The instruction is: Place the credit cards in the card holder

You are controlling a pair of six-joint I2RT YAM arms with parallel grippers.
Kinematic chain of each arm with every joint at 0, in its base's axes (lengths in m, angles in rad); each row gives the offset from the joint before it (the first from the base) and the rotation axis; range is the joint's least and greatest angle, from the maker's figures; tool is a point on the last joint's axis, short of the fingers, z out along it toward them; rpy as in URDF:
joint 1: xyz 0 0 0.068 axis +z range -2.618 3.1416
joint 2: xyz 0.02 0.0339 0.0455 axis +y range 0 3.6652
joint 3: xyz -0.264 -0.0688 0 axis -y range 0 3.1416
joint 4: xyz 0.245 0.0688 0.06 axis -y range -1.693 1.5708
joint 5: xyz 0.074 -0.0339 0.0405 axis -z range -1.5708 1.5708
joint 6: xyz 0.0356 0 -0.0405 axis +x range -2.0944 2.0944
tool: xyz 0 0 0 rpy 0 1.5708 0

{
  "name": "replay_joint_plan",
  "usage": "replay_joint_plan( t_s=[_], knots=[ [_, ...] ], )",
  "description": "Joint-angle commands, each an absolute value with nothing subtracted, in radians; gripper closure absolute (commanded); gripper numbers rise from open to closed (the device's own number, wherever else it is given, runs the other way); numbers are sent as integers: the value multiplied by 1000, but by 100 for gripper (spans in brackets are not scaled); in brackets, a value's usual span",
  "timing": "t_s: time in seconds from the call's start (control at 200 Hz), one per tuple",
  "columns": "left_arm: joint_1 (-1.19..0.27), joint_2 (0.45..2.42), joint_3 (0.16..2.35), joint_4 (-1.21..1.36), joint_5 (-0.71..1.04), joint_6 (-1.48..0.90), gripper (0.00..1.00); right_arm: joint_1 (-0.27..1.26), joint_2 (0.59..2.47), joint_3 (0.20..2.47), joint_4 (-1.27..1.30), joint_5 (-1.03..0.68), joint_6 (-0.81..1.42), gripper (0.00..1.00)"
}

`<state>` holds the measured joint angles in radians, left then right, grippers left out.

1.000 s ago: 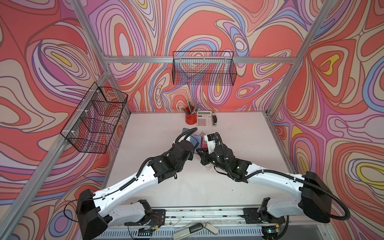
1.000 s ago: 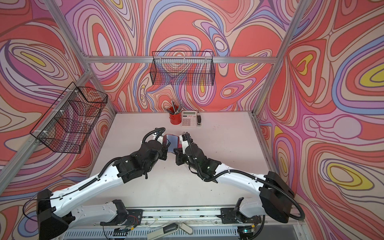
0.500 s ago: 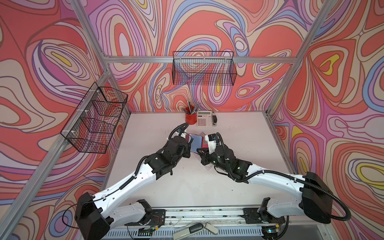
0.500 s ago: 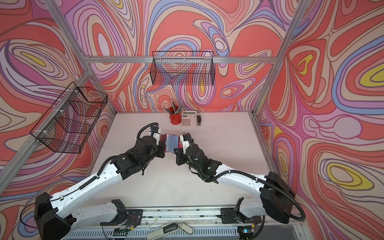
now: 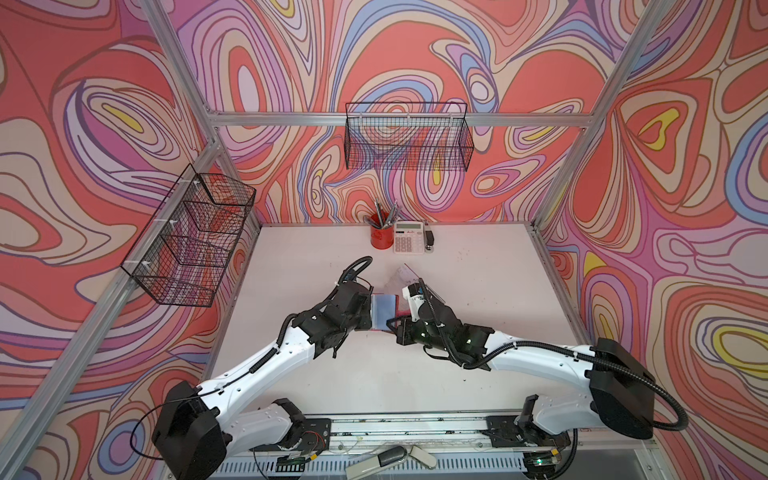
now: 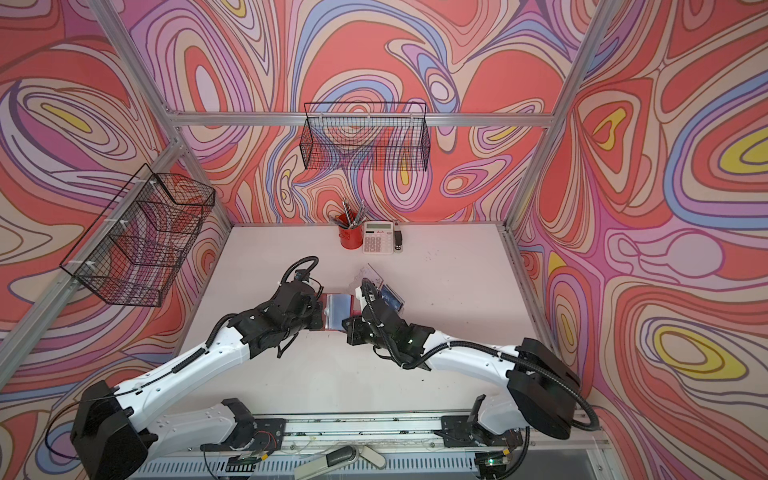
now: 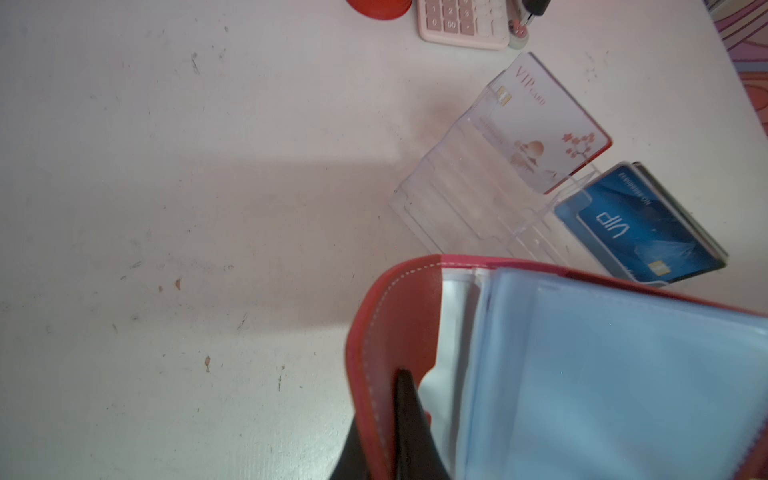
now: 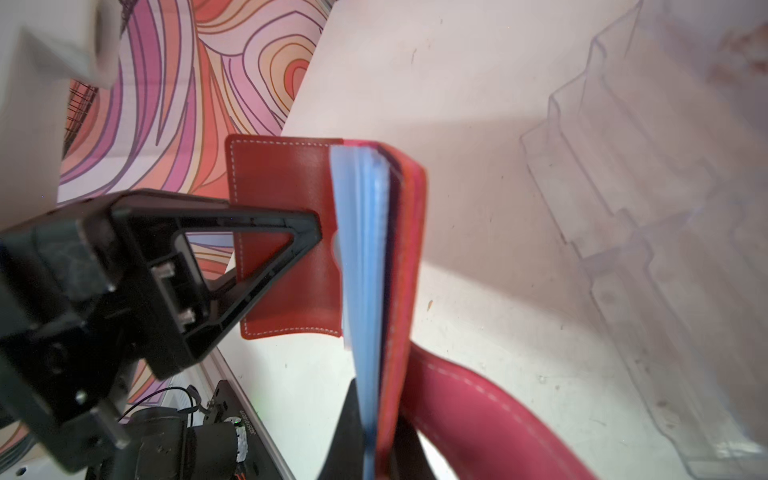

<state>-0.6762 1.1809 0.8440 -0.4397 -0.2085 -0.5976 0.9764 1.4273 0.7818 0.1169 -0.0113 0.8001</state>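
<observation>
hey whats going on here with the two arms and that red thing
Both arms hold the red card holder open between them: the left gripper is shut on its cover flap, the right gripper on the opposite cover. The blue cards and a white card sit in the clear stand on the table, none picked up.

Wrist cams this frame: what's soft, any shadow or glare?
Left wrist view: the red wallet up close is soft, its plastic sleeves a pale blur; the blue card and white card beyond are sharp; a broad shadow crosses the table. Right wrist view: the clear stand is blurred, the wallet's stitched flap crisp. In both top views the sleeves show no glint.
</observation>
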Motion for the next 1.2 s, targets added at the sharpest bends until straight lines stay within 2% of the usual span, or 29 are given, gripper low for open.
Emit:
replay_joint_plan(
  t_s=[0.0, 0.285, 0.371, 0.521, 0.721, 0.936, 1.082, 1.192],
  knots=[
    [-634, 1194, 769, -496, -271, -637, 100, 1004, 1476, 723, 128, -25, 909, 100],
    [-402, 1311, 561, -270, 166, -655, 100, 1066, 1555, 679, 190, 43, 959, 100],
    [-334, 1307, 545, -271, 184, -649, 99, 1081, 1592, 696, 186, 54, 957, 100],
    [-311, 1285, 544, -271, 159, -634, 84, 1082, 1670, 697, 239, 24, 989, 100],
    [-311, 1276, 547, -281, 141, -645, 55, 1082, 1729, 694, 284, 21, 1003, 100],
    [-312, 1089, 541, -313, 117, -598, 51, 1084, 1696, 681, 238, 69, 1007, 100],
    [-341, 888, 462, -223, 196, -540, 44, 1084, 1705, 687, 240, 76, 990, 100],
    [-365, 872, 453, -174, 271, -528, 44, 1083, 1713, 687, 245, 73, 994, 100]
  ],
)
